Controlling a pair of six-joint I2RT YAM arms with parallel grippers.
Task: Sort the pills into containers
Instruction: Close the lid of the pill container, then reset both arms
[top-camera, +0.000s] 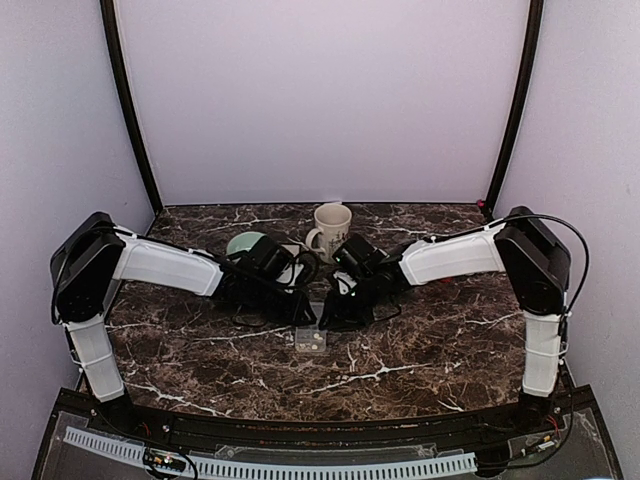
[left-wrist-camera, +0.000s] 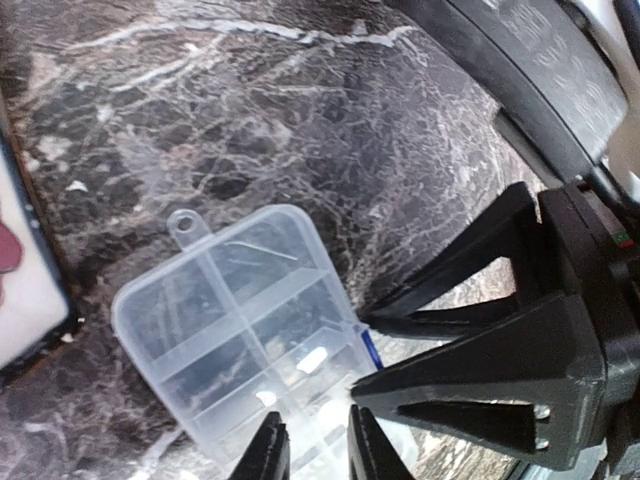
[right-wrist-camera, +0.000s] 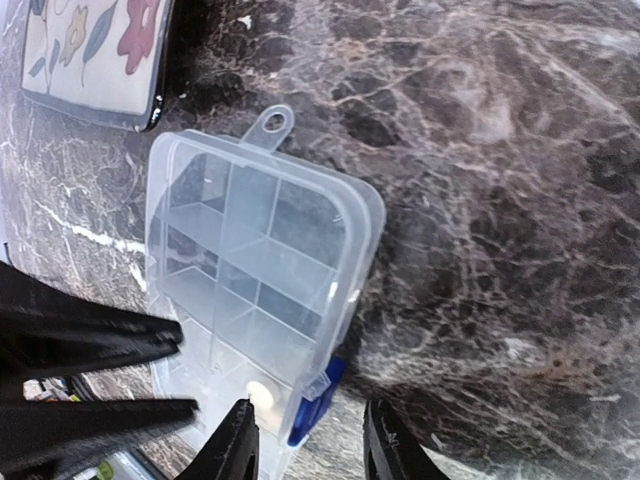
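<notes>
The clear pill box (top-camera: 311, 338) lies mid-table between both arms. In the left wrist view its containers (left-wrist-camera: 225, 320) show as small compartments, and whitish pills (left-wrist-camera: 311, 360) lie in the near ones. My left gripper (left-wrist-camera: 315, 455) hovers just over the box's middle, jaws a little apart with only a whitish blur between the tips. The box (right-wrist-camera: 255, 250) also fills the right wrist view, with its lid seemingly tilted up and a blue latch (right-wrist-camera: 318, 398) at the edge. One pale pill (right-wrist-camera: 262, 393) lies by my right gripper (right-wrist-camera: 305, 450), which is open astride the latch corner.
A white patterned mug (top-camera: 330, 230) and a pale green bowl (top-camera: 243, 243) stand behind the grippers. A flat floral card with a dark border (right-wrist-camera: 95, 50) lies just beyond the box. Each gripper's black fingers (left-wrist-camera: 470, 330) crowd the other's view.
</notes>
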